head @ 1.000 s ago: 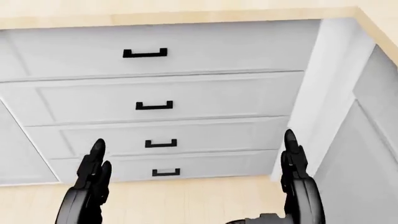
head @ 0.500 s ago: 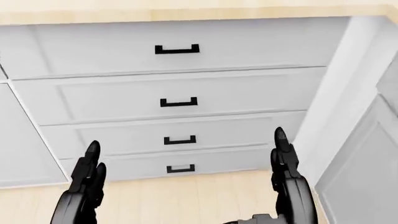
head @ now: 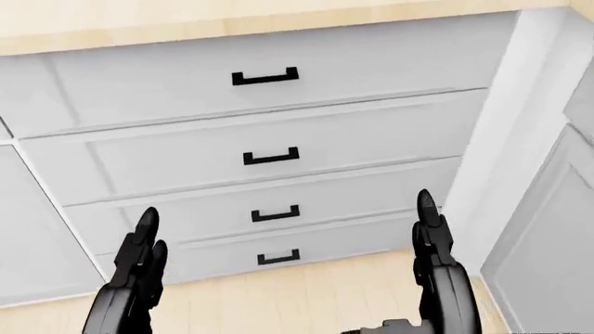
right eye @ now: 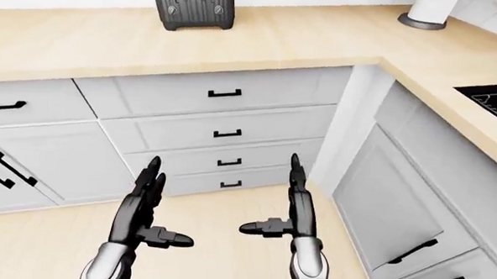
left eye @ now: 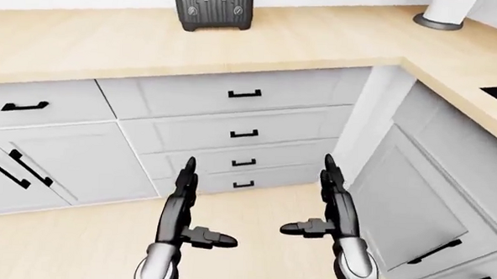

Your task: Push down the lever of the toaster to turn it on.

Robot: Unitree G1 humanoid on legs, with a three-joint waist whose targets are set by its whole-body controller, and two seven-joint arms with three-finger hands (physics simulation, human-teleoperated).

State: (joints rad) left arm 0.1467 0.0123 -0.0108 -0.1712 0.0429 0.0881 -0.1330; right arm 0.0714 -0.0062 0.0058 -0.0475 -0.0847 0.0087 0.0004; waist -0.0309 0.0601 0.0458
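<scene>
A dark grey toaster (left eye: 212, 7) stands on the wooden counter (left eye: 303, 41) at the top of the left-eye view, cut off by the top edge; it also shows in the right-eye view (right eye: 193, 6). Its lever does not show clearly. My left hand (left eye: 183, 203) and right hand (left eye: 334, 203) are both open and empty, fingers straight, held low over the floor below the drawers, far below the toaster. In the head view the left hand (head: 139, 268) and right hand (head: 434, 257) and the drawers show.
A stack of white drawers with black handles (left eye: 243, 133) lies below the counter. A cabinet door (left eye: 54, 162) is at the left. The counter turns a corner at the right, with a paper towel holder (left eye: 443, 12) and a black stove top.
The head view has shifted slightly: the drawers sit a little lower and tilt, so the camera has moved. Both hands stay open at about the same place.
</scene>
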